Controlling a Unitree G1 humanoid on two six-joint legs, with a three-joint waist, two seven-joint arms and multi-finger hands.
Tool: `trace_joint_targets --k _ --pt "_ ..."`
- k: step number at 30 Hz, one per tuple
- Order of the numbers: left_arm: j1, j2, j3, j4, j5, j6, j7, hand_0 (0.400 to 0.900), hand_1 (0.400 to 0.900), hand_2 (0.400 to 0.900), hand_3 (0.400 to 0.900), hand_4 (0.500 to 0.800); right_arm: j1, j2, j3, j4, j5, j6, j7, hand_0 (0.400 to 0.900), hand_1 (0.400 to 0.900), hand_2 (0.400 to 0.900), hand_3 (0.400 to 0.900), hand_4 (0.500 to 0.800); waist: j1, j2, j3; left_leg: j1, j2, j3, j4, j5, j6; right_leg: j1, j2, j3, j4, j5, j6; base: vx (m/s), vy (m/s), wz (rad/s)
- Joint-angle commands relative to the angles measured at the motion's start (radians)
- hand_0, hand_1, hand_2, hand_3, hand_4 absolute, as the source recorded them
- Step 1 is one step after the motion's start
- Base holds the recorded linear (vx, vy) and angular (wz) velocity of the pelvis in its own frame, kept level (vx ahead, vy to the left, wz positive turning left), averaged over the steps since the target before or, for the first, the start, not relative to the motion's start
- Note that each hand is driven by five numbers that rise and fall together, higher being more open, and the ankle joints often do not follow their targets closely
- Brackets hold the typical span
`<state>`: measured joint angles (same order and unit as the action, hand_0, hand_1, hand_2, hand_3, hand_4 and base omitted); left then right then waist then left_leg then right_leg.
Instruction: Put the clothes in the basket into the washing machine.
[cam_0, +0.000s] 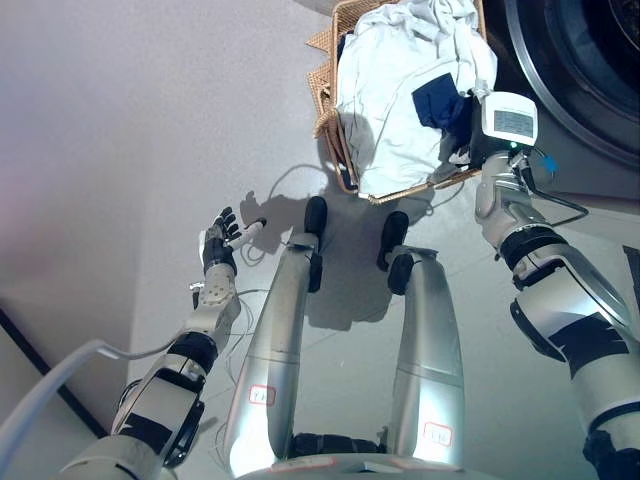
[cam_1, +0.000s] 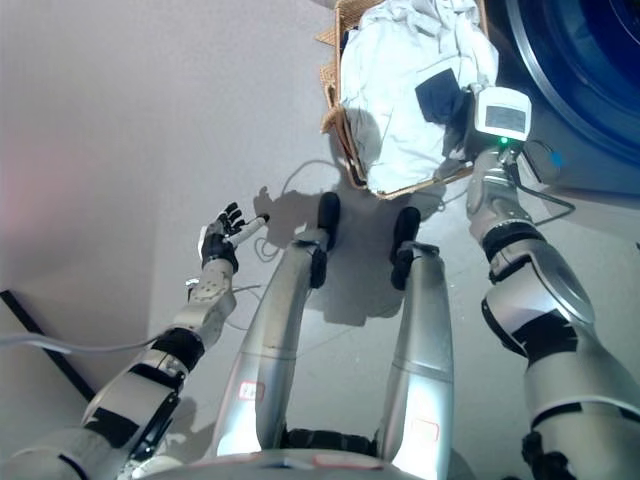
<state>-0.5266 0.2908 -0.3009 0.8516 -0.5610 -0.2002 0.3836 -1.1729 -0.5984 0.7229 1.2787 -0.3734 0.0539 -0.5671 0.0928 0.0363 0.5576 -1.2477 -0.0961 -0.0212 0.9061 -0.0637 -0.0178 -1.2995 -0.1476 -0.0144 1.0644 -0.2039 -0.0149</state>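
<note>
A wicker basket (cam_0: 326, 112) stands on the floor ahead, heaped with white clothes (cam_0: 385, 90) and a dark blue piece (cam_0: 437, 100). The washing machine (cam_0: 590, 60) with its round dark door opening is at the upper right, beside the basket. My right hand (cam_0: 468, 138) reaches into the basket's right side at the dark blue piece; its fingers are hidden among the cloth and behind my wrist. My left hand (cam_0: 221, 246) hangs over the bare floor to the left, fingers straight and empty.
Grey floor (cam_0: 150, 120) stretches to the left of the basket. A dark strip (cam_0: 40, 370) runs along the floor's lower left edge.
</note>
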Motion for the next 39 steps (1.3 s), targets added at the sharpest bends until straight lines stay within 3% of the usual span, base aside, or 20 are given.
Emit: trace_joint_targets --k 1,10,11,12,23,29,33,36,39 --pt "0.113 0.018 0.002 -0.093 -0.018 -0.051 0.012 0.9 0.9 0.9 0.9 0.8 0.031 -0.093 0.025 -0.026 0.011 0.01 -0.018 0.9 0.9 0.9 0.9 0.8 0.029 0.049 -0.038 -0.063 -0.037 0.047 0.062 -0.106 0.03 -0.072 0.031 0.055 0.029 -0.037 0.03 0.0 0.0 0.0" --pt "0.128 0.01 -0.001 -0.073 -0.016 -0.057 0.014 0.9 0.9 0.9 0.9 0.8 0.032 -0.111 0.022 0.032 -0.018 0.04 -0.02 0.9 0.9 0.9 0.9 0.8 0.039 0.046 -0.04 -0.11 -0.046 0.059 0.105 -0.104 0.027 -0.132 0.022 0.068 0.08 -0.04 0.026 -0.02 0.006 0.03" --pt "0.13 0.009 -0.003 -0.075 -0.015 -0.057 0.014 0.9 0.9 0.9 0.9 0.8 0.027 -0.114 0.021 0.042 -0.022 0.046 -0.021 0.514 0.514 0.514 0.514 0.568 0.041 0.047 -0.041 -0.114 -0.046 0.06 0.108 -0.104 0.027 -0.136 0.023 0.069 0.083 -0.038 0.027 -0.02 0.011 -0.04" --pt "0.134 0.008 -0.004 -0.079 -0.012 -0.057 0.015 0.9 0.9 0.9 0.9 0.8 0.03 -0.118 0.018 0.043 -0.023 0.047 -0.021 0.4 0.4 0.4 0.4 0.5 0.042 0.046 -0.043 -0.117 -0.046 0.061 0.109 -0.103 0.025 -0.139 0.023 0.07 0.085 -0.038 0.027 0.0 0.0 0.0" --pt "0.159 -0.006 0.01 -0.07 0.001 -0.049 0.023 0.9 0.9 0.9 0.9 0.8 0.078 -0.13 -0.063 0.015 0.054 0.032 -0.057 0.4 0.4 0.4 0.4 0.5 0.032 0.031 -0.064 -0.081 -0.039 0.061 0.053 -0.083 0.024 -0.11 0.027 0.065 0.038 -0.012 0.033 0.0 0.003 -0.03" --pt "0.168 -0.019 0.028 0.028 0.013 -0.019 0.011 0.9 0.9 0.9 0.9 0.8 0.11 -0.121 -0.162 -0.119 0.182 -0.022 -0.112 0.4 0.4 0.4 0.4 0.5 0.007 0.011 -0.068 0.031 -0.018 0.056 -0.057 -0.063 0.019 -0.002 0.04 0.06 -0.072 0.018 0.036 0.01 0.0 -0.16" --pt "0.18 -0.033 0.084 0.149 -0.009 0.011 0.0 0.9 0.9 0.9 0.9 0.8 0.17 -0.107 -0.269 -0.27 0.34 -0.095 -0.105 0.4 0.4 0.4 0.4 0.5 -0.018 -0.003 -0.068 0.117 -0.001 0.056 -0.141 -0.05 0.013 0.085 0.05 0.062 -0.157 0.039 0.038 0.04 -0.005 -0.24" --pt "0.186 -0.034 0.149 0.264 -0.017 0.046 -0.005 0.9 0.9 0.9 0.9 0.8 0.249 -0.041 -0.458 -0.392 0.642 -0.222 -0.096 0.4 0.4 0.4 0.4 0.5 -0.043 -0.007 -0.065 0.196 0.012 0.056 -0.191 -0.047 0.009 0.169 0.067 0.065 -0.225 0.05 0.041 0.07 -0.012 -0.29" --pt "0.188 -0.027 0.172 0.299 -0.018 0.059 -0.005 0.9 0.9 0.9 0.9 0.8 0.282 0.006 -0.566 -0.432 0.8 -0.308 -0.098 0.4 0.4 0.4 0.4 0.5 -0.051 -0.004 -0.068 0.233 0.016 0.056 -0.215 -0.044 0.009 0.204 0.072 0.067 -0.252 0.057 0.042 0.04 -0.014 -0.1"
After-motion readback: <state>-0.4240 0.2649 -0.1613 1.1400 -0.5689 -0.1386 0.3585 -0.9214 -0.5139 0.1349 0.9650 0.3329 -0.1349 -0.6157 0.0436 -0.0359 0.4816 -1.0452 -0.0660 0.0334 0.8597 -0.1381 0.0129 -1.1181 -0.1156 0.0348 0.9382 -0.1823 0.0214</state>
